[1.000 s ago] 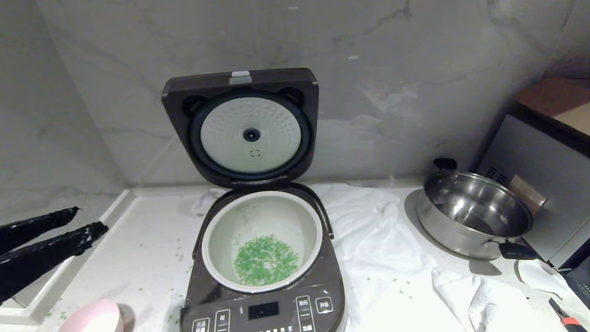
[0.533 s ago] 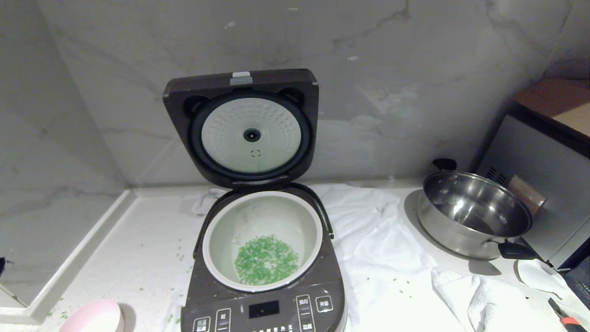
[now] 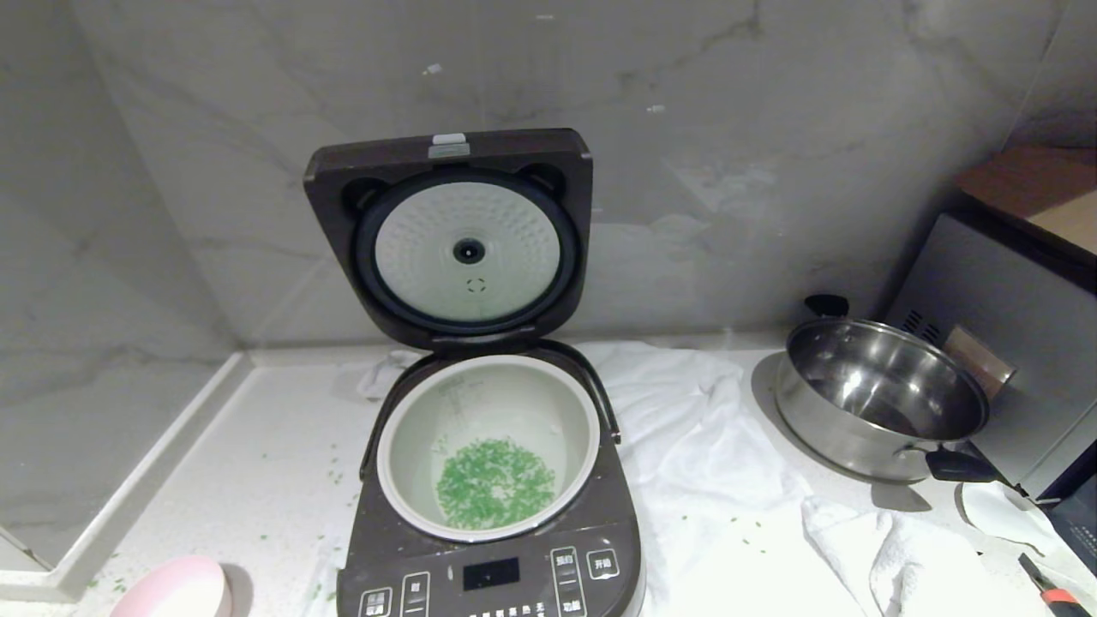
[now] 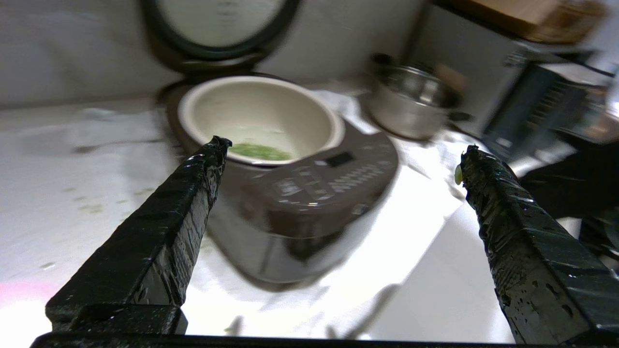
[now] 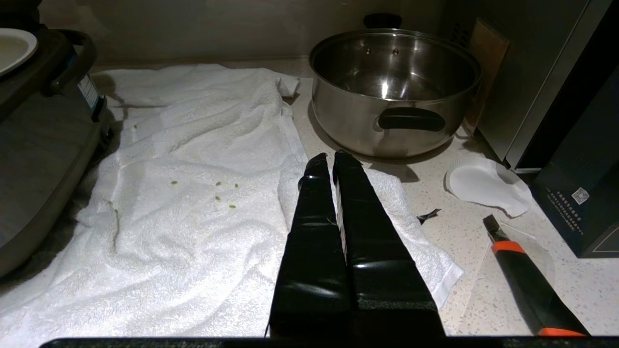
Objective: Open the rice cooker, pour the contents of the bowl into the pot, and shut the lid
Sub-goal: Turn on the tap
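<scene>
1. At far left my pink bowl (image 3: 170,590) sits on the counter, emptied as far as I can see.
2. My left gripper (image 4: 338,154) is spread wide, holding nothing, facing the rice cooker (image 3: 488,548).
3. The green bits (image 3: 493,483) lie in the pot (image 3: 403,428); the lid (image 3: 450,231) stands upright, so closing remains.
4. My right gripper (image 5: 329,162) hangs pinched together over the white towel (image 5: 193,159).

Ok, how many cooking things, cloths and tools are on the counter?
Cookers: 1, the rice cooker
Pans: 1, the steel pan
Bowls: 1, the pink bowl
Towels: 1, the white towel
Knives: 1, the orange-black knife
Total: 5

head: above, facing rice cooker (image 3: 488,480) | wrists: low, sharing steel pan (image 5: 394,92)
</scene>
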`<state>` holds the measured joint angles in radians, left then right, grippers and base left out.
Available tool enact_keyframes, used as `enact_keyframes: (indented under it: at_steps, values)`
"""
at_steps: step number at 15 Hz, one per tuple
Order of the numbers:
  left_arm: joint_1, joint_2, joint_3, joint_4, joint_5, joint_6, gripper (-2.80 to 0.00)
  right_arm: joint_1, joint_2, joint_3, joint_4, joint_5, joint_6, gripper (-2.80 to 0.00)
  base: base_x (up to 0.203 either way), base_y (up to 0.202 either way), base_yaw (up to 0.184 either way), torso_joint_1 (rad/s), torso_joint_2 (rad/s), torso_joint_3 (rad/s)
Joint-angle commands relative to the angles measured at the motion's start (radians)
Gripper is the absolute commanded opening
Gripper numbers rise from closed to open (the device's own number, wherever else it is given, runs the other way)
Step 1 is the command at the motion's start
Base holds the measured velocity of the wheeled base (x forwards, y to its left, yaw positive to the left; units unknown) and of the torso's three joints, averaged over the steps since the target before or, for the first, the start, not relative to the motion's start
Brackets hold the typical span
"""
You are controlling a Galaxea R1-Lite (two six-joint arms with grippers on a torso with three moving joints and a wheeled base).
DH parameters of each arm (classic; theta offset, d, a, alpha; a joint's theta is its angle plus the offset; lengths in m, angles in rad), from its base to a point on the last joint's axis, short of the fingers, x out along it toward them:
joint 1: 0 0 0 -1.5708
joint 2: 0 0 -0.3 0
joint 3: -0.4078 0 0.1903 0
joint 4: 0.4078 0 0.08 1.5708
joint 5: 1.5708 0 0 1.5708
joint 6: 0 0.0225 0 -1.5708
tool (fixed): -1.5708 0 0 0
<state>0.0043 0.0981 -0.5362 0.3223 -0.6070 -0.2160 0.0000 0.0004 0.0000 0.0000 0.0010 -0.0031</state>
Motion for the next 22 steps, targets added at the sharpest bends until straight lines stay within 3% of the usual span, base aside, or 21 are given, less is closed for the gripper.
enact_keyframes:
  at_steps: [1, 5, 6, 9, 11, 12, 17, 19, 20, 22]
  values:
    - [0.002, -0.079, 0.044, 0.003, 0.113, 0.016, 0.00, 0.000, 0.001, 0.002, 0.000, 0.001, 0.000, -2.80, 0.000, 0.000, 0.000, 0.000, 0.00, 0.000]
    - [0.000, -0.094, 0.169, 0.002, 0.496, 0.166, 0.00, 0.000, 0.001, 0.002, 0.000, 0.001, 0.000, -2.80, 0.000, 0.000, 0.000, 0.000, 0.00, 0.000]
    - [0.000, -0.097, 0.196, -0.001, 0.542, 0.188, 0.00, 0.000, 0.001, 0.002, 0.000, 0.001, 0.000, -2.80, 0.000, 0.000, 0.000, 0.000, 0.00, 0.000]
    - [0.000, -0.098, 0.260, -0.005, 0.562, 0.200, 0.00, 0.000, 0.001, 0.002, 0.000, 0.001, 0.000, -2.80, 0.000, 0.000, 0.000, 0.000, 0.00, 0.000]
    - [0.000, -0.098, 0.363, -0.028, 0.672, 0.261, 0.00, 0.000, 0.001, 0.002, 0.000, 0.001, 0.000, -2.80, 0.000, 0.000, 0.000, 0.000, 0.00, 0.000]
    - [0.000, -0.098, 0.392, -0.099, 0.717, 0.280, 0.00, 0.000, 0.001, 0.002, 0.000, 0.001, 0.000, -2.80, 0.000, 0.000, 0.000, 0.000, 0.00, 0.000]
    - [0.000, -0.098, 0.436, -0.157, 0.760, 0.307, 0.00, 0.000, 0.001, 0.002, 0.000, 0.001, 0.000, -2.80, 0.000, 0.000, 0.000, 0.000, 0.00, 0.000]
    - [0.000, -0.098, 0.442, -0.159, 0.739, 0.200, 0.00, 0.000, 0.001, 0.002, 0.000, 0.001, 0.000, -2.80, 0.000, 0.000, 0.000, 0.000, 0.00, 0.000]
    - [0.000, -0.098, 0.451, -0.156, 0.671, 0.153, 0.00, 0.000, 0.001, 0.002, 0.000, 0.001, 0.000, -2.80, 0.000, 0.000, 0.000, 0.000, 0.00, 0.000]
    - [-0.001, -0.098, 0.458, -0.155, 0.656, 0.139, 0.00, 0.000, 0.001, 0.002, 0.000, 0.001, 0.001, -2.80, 0.000, 0.000, 0.000, 0.000, 0.00, 0.000]
